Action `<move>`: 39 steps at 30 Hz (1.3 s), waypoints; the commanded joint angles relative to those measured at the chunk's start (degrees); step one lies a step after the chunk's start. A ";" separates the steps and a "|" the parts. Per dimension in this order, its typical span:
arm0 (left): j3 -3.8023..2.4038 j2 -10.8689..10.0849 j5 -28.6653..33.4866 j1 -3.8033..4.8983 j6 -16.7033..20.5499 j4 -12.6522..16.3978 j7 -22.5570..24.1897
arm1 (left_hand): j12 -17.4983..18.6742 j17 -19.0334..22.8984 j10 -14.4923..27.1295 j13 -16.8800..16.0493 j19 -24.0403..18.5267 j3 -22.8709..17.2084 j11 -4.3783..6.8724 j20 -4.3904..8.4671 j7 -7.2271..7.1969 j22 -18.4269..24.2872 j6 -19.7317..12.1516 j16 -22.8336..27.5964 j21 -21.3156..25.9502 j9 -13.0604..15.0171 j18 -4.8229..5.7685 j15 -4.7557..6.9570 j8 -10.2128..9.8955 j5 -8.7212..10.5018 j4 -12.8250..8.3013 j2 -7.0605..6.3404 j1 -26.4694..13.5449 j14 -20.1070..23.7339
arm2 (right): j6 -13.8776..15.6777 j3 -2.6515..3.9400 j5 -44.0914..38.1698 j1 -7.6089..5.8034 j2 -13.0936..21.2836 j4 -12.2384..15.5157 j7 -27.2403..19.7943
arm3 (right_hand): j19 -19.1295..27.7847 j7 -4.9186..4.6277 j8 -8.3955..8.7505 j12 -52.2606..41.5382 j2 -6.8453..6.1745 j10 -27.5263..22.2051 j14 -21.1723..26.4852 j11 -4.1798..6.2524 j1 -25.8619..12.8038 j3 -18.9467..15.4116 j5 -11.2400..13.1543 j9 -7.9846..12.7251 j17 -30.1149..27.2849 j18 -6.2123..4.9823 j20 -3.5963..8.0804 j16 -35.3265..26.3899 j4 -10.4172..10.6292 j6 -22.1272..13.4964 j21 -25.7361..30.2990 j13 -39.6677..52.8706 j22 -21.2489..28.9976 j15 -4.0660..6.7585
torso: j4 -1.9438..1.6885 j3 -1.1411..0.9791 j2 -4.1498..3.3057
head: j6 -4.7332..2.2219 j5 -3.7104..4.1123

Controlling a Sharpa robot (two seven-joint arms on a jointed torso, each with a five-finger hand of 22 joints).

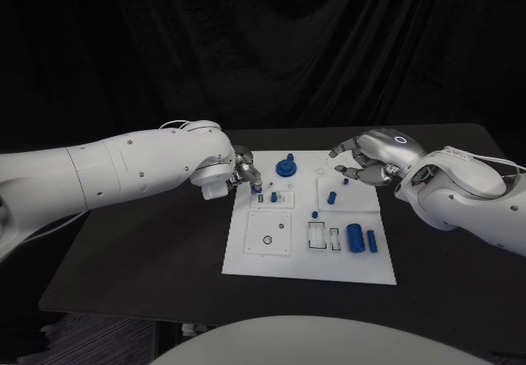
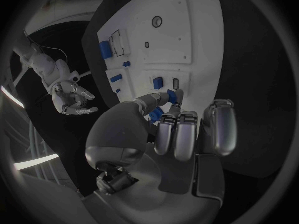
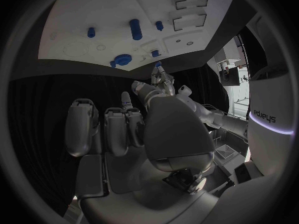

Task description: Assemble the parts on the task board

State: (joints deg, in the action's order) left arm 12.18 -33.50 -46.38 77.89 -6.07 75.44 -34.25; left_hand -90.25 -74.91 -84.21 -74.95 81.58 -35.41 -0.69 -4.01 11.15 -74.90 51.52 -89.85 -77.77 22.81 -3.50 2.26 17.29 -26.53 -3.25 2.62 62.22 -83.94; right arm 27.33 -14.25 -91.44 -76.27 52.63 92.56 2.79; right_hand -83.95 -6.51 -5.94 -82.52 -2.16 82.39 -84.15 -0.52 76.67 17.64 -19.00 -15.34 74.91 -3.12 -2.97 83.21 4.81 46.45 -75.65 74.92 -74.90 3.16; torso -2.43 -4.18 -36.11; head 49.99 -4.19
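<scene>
The white task board (image 1: 310, 255) lies in the middle of the black table. My left hand (image 1: 239, 176) hovers at the board's far left corner and pinches a small blue part (image 1: 257, 187) between thumb and a finger; the left wrist view shows this part (image 2: 172, 94) at the fingertips, just above a block with slots (image 2: 167, 82). My right hand (image 1: 366, 163) hangs over the board's far right corner with its fingers loosely curled and apart, holding nothing. A blue round knob (image 1: 286, 167) stands at the far edge between the hands.
A small blue peg (image 1: 274, 197) stands in the slotted block. Two short pegs (image 1: 331, 197) stand near the right hand. A thick blue cylinder (image 1: 355, 236) and a thinner one (image 1: 372, 241) lie at the board's right side. A square plate with a ring (image 1: 270, 240) sits near left.
</scene>
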 commanded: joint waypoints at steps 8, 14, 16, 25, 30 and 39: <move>-0.05 -0.43 0.55 -0.42 -0.74 0.64 0.59 | 0.25 -15.09 -5.79 -15.05 -0.87 0.82 0.07 -0.17 -6.11 -10.45 5.97 -0.15 0.82 0.32 0.09 -0.12 -0.61 0.85 0.08 0.03 -1.04 -6.06 | -1.24 0.03 1.34 0.42 -0.02 -0.02 1.10 | -0.36 0.08 -0.22 0.51 0.09 -0.63 -3.09 -0.01 0.56 0.51 -0.40 0.15 4.03 -0.17 -0.02 -0.26 -0.02 0.44 0.31 5.85 -10.75 0.12 | 0.15 -0.04 -0.03 | 0.01 -0.18; -0.05 -0.36 0.55 -0.76 -1.17 0.43 1.33 | 0.25 -15.09 -5.79 -15.05 -1.25 1.09 0.00 -0.26 -6.06 -10.31 5.82 -0.15 1.33 0.52 -0.02 -0.21 -0.73 1.23 0.05 0.10 -1.15 -6.06 | -1.71 0.03 1.42 0.47 -0.01 0.01 1.34 | -0.37 0.07 -0.22 0.59 0.09 -0.70 -3.09 -0.01 0.62 0.57 -0.43 0.17 4.03 -0.17 -0.02 -0.26 -0.05 0.45 0.29 5.77 -10.76 0.11 | 0.05 0.01 -0.01 | 0.01 0.08; -0.05 -0.34 0.55 -0.91 -1.15 0.38 1.49 | 0.25 -15.09 -5.79 -15.05 -1.45 1.30 -0.05 -0.31 -6.01 -10.24 5.69 -0.15 1.59 0.67 -0.07 -0.28 -0.81 1.56 0.04 0.12 -1.22 -6.06 | -1.89 0.03 1.43 0.48 0.01 0.03 1.44 | -0.37 0.07 -0.22 0.59 0.09 -0.70 -3.09 -0.01 0.62 0.57 -0.43 0.17 4.03 -0.17 -0.02 -0.26 -0.05 0.45 0.29 5.77 -10.76 0.11 | 0.05 0.04 0.00 | 0.01 0.09; -0.04 -0.31 0.55 -1.35 -0.06 0.11 1.85 | 0.25 -15.09 -5.79 -15.05 -2.01 2.08 -0.23 -0.49 -5.87 -10.04 5.22 -0.15 2.34 1.07 -0.22 -0.46 -1.10 2.43 0.24 0.08 -1.60 -6.06 | -2.49 0.03 1.44 0.51 0.10 0.13 1.77 | -0.37 0.06 -0.22 0.88 0.07 -1.00 -3.07 -0.02 0.65 0.61 -0.44 0.21 3.96 -0.17 -0.02 -0.31 -0.07 0.46 0.29 5.44 -10.76 0.11 | 0.18 -0.01 -0.05 | 0.01 0.15; -0.04 -0.17 0.55 -1.45 -0.09 0.03 1.82 | 0.25 -15.09 -5.79 -15.05 -2.06 2.37 -0.26 -0.54 -5.87 -10.04 5.23 -0.15 2.42 1.25 -0.23 -0.50 -1.09 2.72 0.36 0.09 -1.73 -6.06 | -2.71 0.03 1.45 0.51 0.10 0.16 1.91 | -0.37 0.06 -0.22 0.88 0.07 -1.00 -3.07 -0.02 0.65 0.61 -0.44 0.21 3.96 -0.17 -0.02 -0.31 -0.07 0.46 0.29 5.44 -10.76 0.11 | 0.16 -0.01 -0.03 | 0.01 0.20; -0.04 0.10 0.55 -1.78 -0.28 -0.29 1.75 | 0.25 -15.09 -5.79 -15.05 -2.12 3.05 -0.24 -0.62 -5.94 -10.03 5.26 -0.15 2.54 1.75 -0.25 -0.54 -1.01 3.61 0.64 0.17 -1.96 -6.06 | -3.13 0.03 1.45 0.52 0.06 0.12 2.10 | -0.36 0.07 -0.33 1.07 0.06 -1.16 -3.06 -0.03 0.66 0.69 -0.42 0.24 3.93 -0.18 -0.02 -0.32 -0.06 0.68 0.33 5.24 -10.75 0.10 | 0.21 -0.10 -0.03 | 0.01 0.31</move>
State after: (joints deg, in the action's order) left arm 12.18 -33.53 -46.29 76.24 -6.40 75.13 -33.42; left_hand -90.25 -74.91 -84.03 -74.95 79.85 -32.71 -0.51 -4.52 8.98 -74.90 53.25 -89.85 -75.52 24.41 -3.51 2.26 16.18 -23.19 -2.59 2.69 60.93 -83.94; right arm 24.80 -14.25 -89.96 -75.88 52.66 92.60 3.75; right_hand -83.95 -6.52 -5.94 -81.84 -2.17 81.56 -84.15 -0.52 76.67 17.95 -19.27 -15.16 74.91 -3.13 -2.97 83.21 4.82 46.86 -75.65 74.92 -74.90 3.16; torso -2.26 -4.22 -36.15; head 49.99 -3.89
